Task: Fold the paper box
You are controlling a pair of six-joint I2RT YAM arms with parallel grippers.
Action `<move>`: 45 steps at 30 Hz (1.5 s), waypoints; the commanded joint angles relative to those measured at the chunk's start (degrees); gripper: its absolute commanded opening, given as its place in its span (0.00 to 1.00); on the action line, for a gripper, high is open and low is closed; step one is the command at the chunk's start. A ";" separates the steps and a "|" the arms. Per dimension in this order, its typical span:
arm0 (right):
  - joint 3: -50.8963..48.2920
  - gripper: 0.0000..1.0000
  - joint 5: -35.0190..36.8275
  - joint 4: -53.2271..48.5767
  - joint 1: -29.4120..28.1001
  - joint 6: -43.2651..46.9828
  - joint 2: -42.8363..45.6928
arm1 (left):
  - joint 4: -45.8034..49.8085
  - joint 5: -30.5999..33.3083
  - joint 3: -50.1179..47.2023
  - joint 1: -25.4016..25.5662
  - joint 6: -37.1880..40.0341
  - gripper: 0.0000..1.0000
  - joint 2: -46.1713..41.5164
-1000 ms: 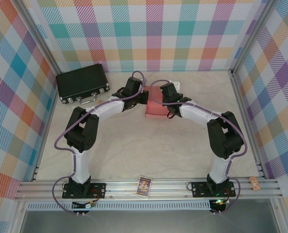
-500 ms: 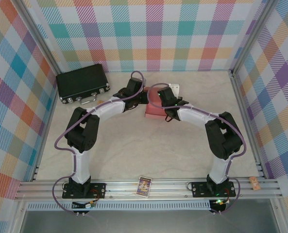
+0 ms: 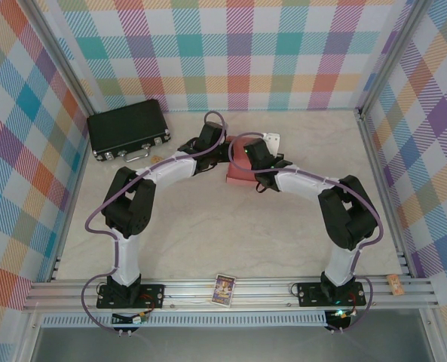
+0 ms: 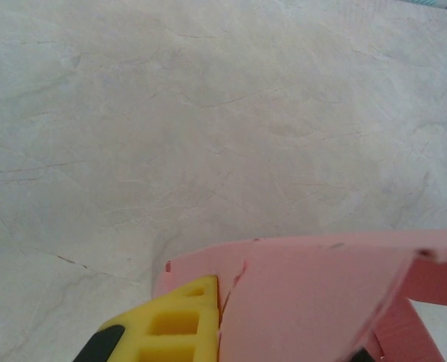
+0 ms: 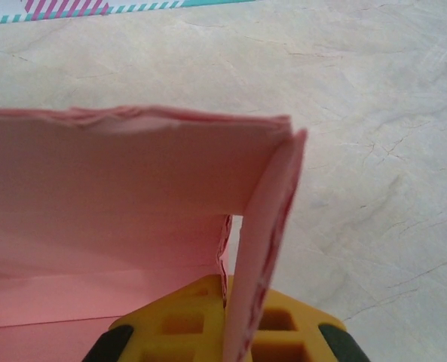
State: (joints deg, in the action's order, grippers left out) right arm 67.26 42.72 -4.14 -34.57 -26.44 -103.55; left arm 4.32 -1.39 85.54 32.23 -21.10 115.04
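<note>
Pinching the paper box (image 3: 237, 174) wall, right gripper (image 5: 234, 305) clamped, left gripper (image 4: 225, 326) closed on its flap, card (image 3: 224, 289) print unreadable

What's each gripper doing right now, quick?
Left gripper: closed, pinching an edge of the paper box.
Right gripper: closed, pinching an upright side panel of the paper box.

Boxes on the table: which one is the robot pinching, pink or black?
The pink paper box in the middle: the left gripper and right gripper are both shut on its thin cardboard. The black case with latches sits apart, far left.
</note>
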 commanded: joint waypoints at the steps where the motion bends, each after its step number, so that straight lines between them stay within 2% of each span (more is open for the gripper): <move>1: -0.81 0.00 -0.09 0.95 -1.44 -1.42 0.97 | -2.21 -2.17 -0.28 1.87 -1.97 0.10 -2.09; 12: -0.56 0.00 1.19 0.67 -1.81 -1.25 0.76 | -2.22 -2.56 1.10 1.87 -1.89 0.13 -1.76; 21: -0.86 0.00 1.31 0.08 -1.89 -2.62 0.70 | -2.51 -4.76 1.77 1.96 -3.90 0.05 -0.70; 45: -6.55 0.01 4.48 4.93 -3.64 -2.30 3.46 | -16.45 -3.01 -12.86 3.35 -0.54 0.03 -5.85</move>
State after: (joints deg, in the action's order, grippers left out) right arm 61.36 47.64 -0.89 -36.99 -28.32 -101.60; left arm -8.97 -2.00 74.08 33.74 -22.50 111.98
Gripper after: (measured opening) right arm 0.063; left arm 0.050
